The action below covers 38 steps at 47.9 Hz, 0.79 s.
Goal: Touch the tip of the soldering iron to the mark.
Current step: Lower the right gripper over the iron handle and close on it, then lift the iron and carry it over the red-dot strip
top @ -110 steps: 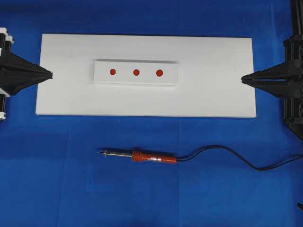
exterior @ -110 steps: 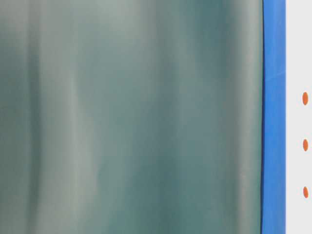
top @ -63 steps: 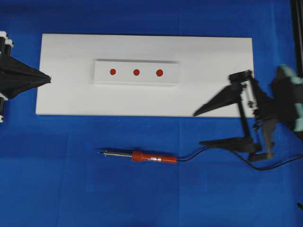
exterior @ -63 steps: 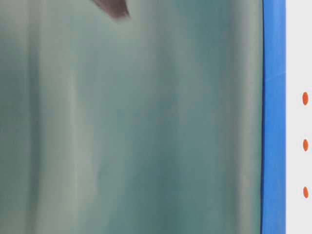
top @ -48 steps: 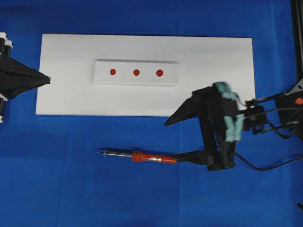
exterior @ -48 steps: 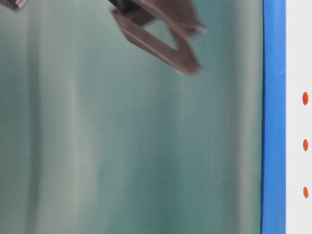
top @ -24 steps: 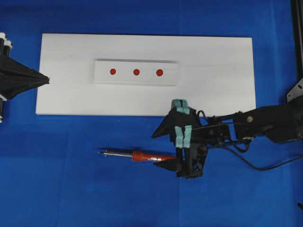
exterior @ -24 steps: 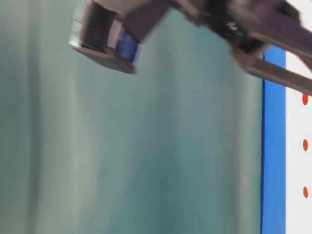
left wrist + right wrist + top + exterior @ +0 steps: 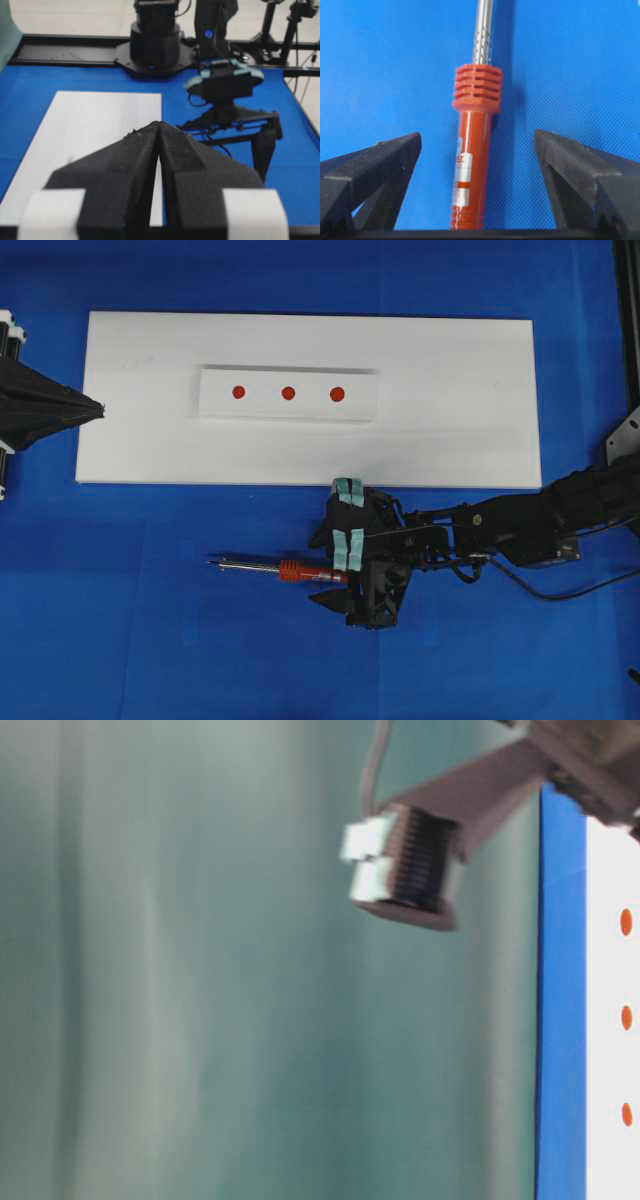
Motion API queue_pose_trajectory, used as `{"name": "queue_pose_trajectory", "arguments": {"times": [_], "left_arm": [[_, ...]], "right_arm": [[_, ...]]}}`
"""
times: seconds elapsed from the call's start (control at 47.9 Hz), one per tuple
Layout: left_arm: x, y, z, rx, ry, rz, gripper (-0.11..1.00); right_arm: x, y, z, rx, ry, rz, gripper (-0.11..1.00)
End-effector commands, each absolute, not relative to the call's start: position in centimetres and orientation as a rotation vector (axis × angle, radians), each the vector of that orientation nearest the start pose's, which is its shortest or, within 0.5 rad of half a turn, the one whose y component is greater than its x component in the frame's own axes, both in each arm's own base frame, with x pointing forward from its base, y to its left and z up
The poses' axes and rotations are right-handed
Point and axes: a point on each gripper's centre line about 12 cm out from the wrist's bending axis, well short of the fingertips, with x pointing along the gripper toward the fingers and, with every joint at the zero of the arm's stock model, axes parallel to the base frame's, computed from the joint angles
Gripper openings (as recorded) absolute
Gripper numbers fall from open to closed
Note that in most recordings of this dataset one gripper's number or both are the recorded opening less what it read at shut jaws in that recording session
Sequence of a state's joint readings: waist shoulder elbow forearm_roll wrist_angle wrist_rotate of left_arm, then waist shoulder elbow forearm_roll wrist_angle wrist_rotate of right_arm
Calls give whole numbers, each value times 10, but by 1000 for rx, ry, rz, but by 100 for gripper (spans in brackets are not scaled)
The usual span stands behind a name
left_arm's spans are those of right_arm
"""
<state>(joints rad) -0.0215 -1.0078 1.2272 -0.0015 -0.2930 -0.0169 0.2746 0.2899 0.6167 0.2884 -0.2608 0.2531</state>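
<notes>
The soldering iron [image 9: 270,567] lies flat on the blue cloth, silver tip to the left, orange-red handle [image 9: 472,150] to the right. Three red marks [image 9: 288,393] sit in a row on a raised white block on the white board [image 9: 460,380]. My right gripper [image 9: 316,570] is open and low over the iron, one finger on each side of the handle with gaps on both sides, as the right wrist view [image 9: 477,137] shows. My left gripper [image 9: 100,406] is shut and empty at the board's left edge; its closed tips show in the left wrist view [image 9: 159,124].
The iron's black cord [image 9: 545,593] trails right under my right arm [image 9: 520,525]. The table-level view shows a blurred part of that arm [image 9: 410,870], a teal backdrop and the marks [image 9: 626,921] at its right edge.
My right gripper swung in from the right edge, moved left and came down open around the iron's handle. The iron and my left gripper have not moved.
</notes>
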Motion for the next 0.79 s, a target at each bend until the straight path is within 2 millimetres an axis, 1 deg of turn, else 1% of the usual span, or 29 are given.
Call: {"name": "queue_pose_trajectory", "arguments": {"times": [0.0,0.167,0.23,0.271,0.334,0.417,0.438,0.48,0.522,0.564,0.668,0.772], "left_arm": [[190,-5,284,-18,-87,-25,0],[190,-5,284,-18,-84,-25,0],[190,-5,284,-18,-86,-25,0],[190,-5,284,-18,-84,-25,0],[190,-5,284,-18,-84,-25,0],[190,-4,284,-18,-84,-24,0],[190,-4,284,-18,-84,-24,0],[190,-4,284,-18,-84,-22,0],[190,-4,284,-18,-84,-21,0],[190,-4,284,-18,-84,-22,0],[190,-4,284,-18,-84,-22,0],[190,-4,284,-18,-84,-21,0]], "right_arm": [[415,109,99,409,633,25,89],[416,108,93,413,627,15,86],[416,107,90,414,630,10,82],[416,107,88,411,633,9,77],[415,107,86,406,641,9,65],[414,107,86,397,643,12,40],[415,107,86,395,641,13,32],[414,107,86,390,641,16,22],[414,107,86,387,644,16,13],[414,108,86,382,649,19,7],[413,109,88,380,663,24,6],[414,109,96,376,661,32,6]]}}
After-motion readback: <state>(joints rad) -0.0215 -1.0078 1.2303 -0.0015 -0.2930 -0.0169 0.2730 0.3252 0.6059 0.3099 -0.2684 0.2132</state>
